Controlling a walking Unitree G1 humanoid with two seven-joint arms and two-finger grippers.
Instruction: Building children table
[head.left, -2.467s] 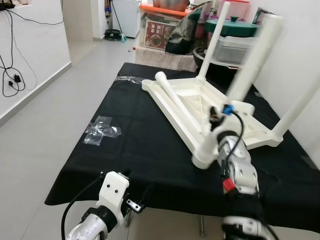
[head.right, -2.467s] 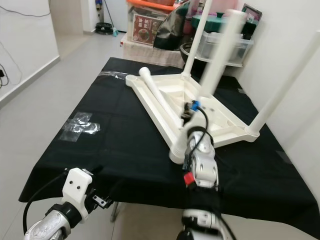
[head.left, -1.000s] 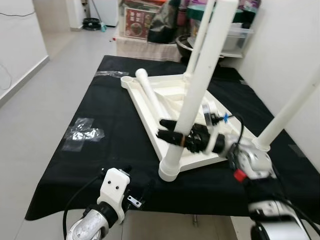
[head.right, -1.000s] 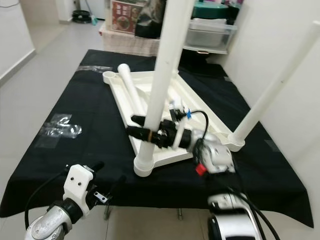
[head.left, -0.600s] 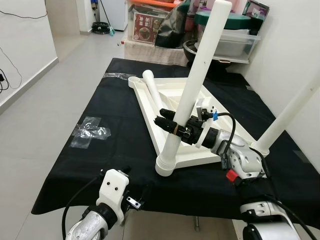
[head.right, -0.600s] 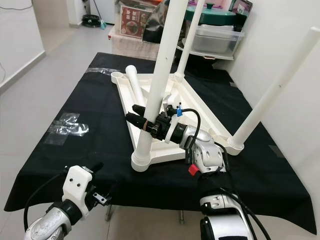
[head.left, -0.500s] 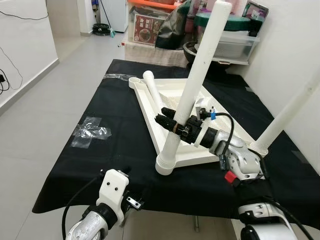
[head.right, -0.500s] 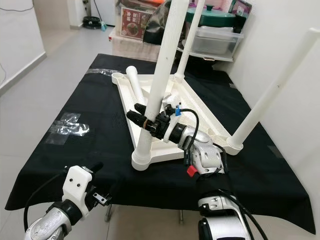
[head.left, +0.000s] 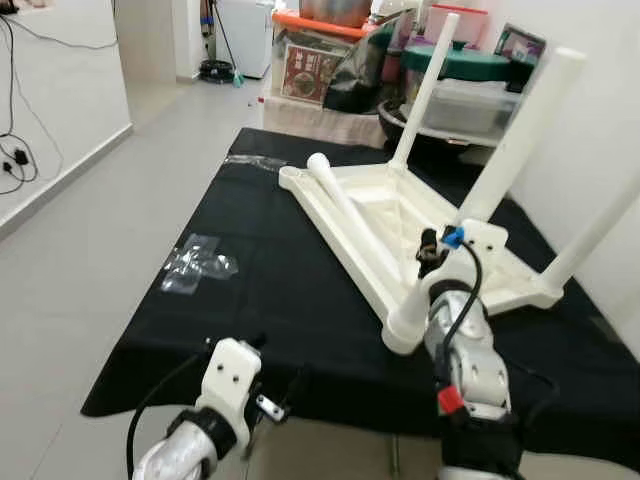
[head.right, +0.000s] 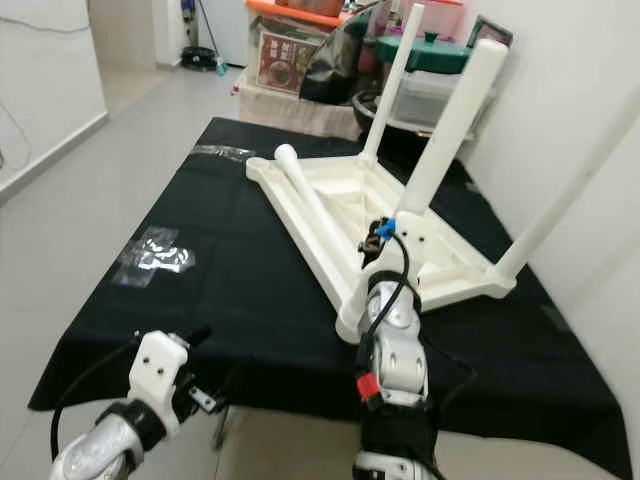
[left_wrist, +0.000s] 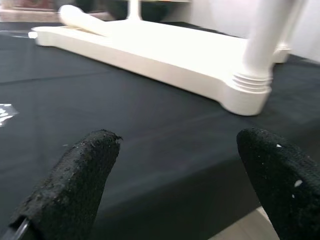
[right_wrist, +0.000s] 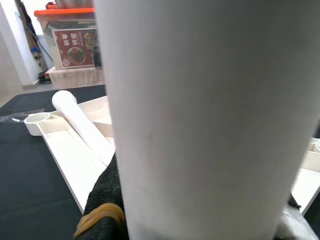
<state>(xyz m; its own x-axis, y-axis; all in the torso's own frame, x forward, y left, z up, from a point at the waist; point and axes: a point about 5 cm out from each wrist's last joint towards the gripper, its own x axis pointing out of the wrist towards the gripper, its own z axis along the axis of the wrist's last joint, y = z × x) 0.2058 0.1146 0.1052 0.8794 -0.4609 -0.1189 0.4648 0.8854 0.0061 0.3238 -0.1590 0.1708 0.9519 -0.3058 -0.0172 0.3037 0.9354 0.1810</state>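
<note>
The left gripper, fingers spread and empty, hovers low at the black-covered table's near edge, around 7 o'clock. The upturned white tabletop lies at the centre. At its near corner the right gripper clasps the upright leg, forearm reaching straight forward.

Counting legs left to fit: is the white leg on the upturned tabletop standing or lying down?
Lying down: the loose leg rests flat along the tabletop, its end by an empty corner socket.
</note>
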